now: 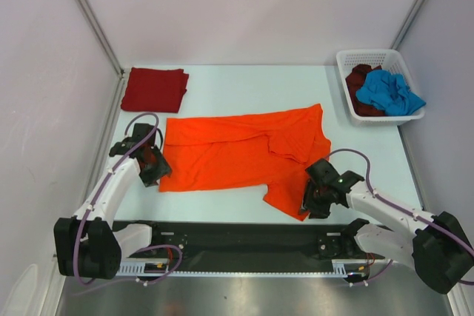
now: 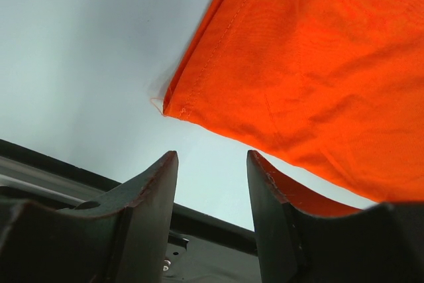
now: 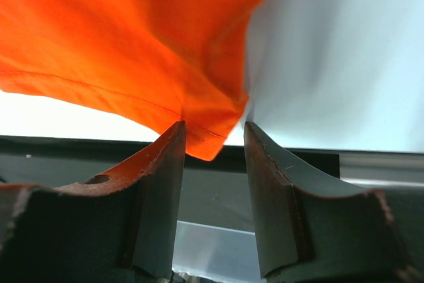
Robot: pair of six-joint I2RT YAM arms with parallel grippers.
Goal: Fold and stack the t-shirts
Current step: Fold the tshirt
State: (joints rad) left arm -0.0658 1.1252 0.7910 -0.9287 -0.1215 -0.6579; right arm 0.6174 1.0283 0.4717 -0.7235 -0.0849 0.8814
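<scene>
The bright orange t-shirt (image 1: 237,155) lies spread and partly folded across the middle of the table. A folded dark red t-shirt (image 1: 155,89) sits at the far left. The blue t-shirt (image 1: 391,92) and the dark maroon t-shirt (image 1: 361,83) lie crumpled in the white basket (image 1: 369,58). My left gripper (image 1: 153,170) is open and empty beside the orange shirt's near left corner (image 2: 173,105). My right gripper (image 1: 311,203) is open at the shirt's near right corner (image 3: 211,138), which hangs between the jaws.
A black rail (image 1: 244,238) runs along the near edge between the arm bases. Grey walls enclose the table at the left, back and right.
</scene>
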